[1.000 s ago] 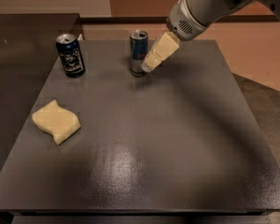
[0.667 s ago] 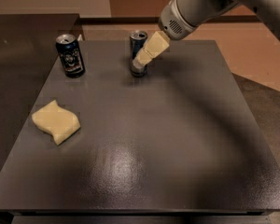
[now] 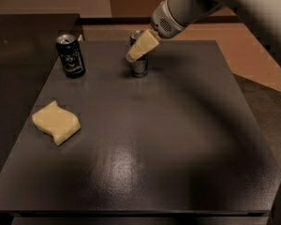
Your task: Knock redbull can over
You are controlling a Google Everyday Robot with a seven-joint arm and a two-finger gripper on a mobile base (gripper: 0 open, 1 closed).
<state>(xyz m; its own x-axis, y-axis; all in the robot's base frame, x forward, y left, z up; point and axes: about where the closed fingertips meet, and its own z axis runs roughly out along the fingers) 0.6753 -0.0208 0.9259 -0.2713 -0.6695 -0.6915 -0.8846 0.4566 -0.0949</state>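
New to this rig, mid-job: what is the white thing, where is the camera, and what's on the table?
One camera looks down across a dark table from above its near edge. The white tube entering from the upper right is the robot's arm; its cream tip is the hand, in front of the top of the redbull can, the slim can standing upright near the far edge. Whether they touch, I cannot tell. I see nothing carried in the hand. Further left stands a shorter dark can; a yellow sponge lies near the left edge.
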